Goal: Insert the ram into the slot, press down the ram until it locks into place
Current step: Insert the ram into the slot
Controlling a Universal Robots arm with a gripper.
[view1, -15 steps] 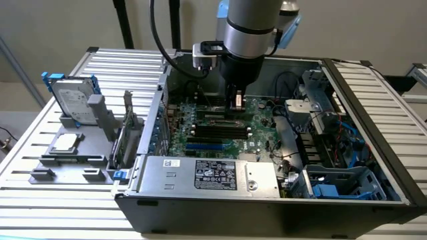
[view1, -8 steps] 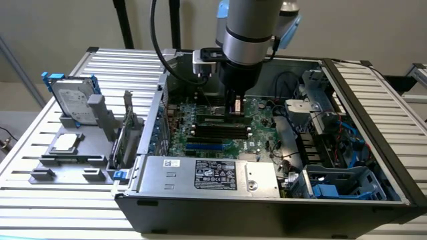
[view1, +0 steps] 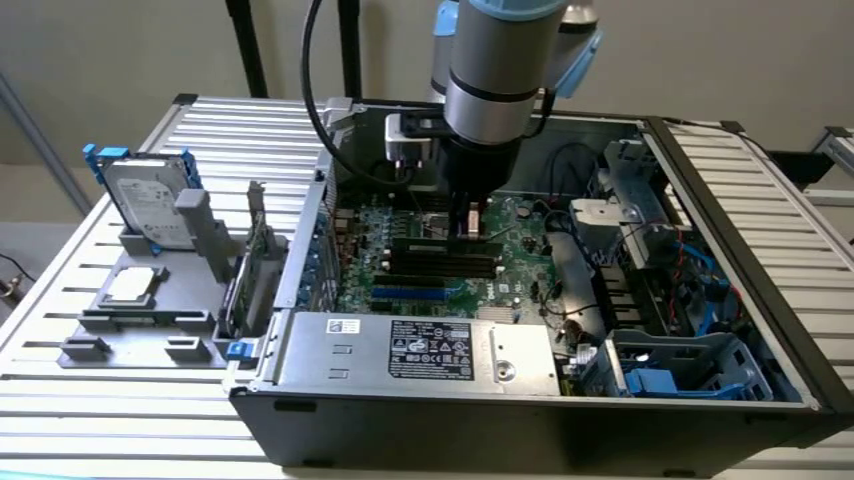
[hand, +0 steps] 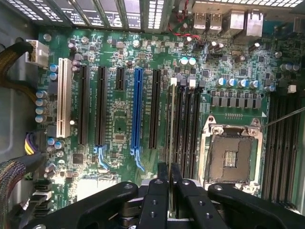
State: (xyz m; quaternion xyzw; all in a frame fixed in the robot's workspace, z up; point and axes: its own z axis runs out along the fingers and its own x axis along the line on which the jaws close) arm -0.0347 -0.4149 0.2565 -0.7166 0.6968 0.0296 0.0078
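Observation:
My gripper [hand: 169,169] is shut on the ram [hand: 172,129], which I see edge-on as a thin strip running away from the two black fingers [hand: 162,191]. The strip lies in line with the slot [hand: 175,95], the one nearest the blue slot in a bank of parallel black memory sockets. I cannot tell whether the ram is seated in it. In the exterior view the gripper [view1: 466,232] hangs straight down inside the open computer case, its tips just above the black slots [view1: 434,258] on the green motherboard [view1: 521,225].
A long blue slot [hand: 137,109], several black card slots and a white slot [hand: 63,105] lie beside the memory bank, and the CPU socket [hand: 232,155] is on its other side. The power supply [view1: 414,348], drive cage [view1: 674,365] and cables [view1: 587,165] crowd the case. A hard drive [view1: 144,200] stands outside.

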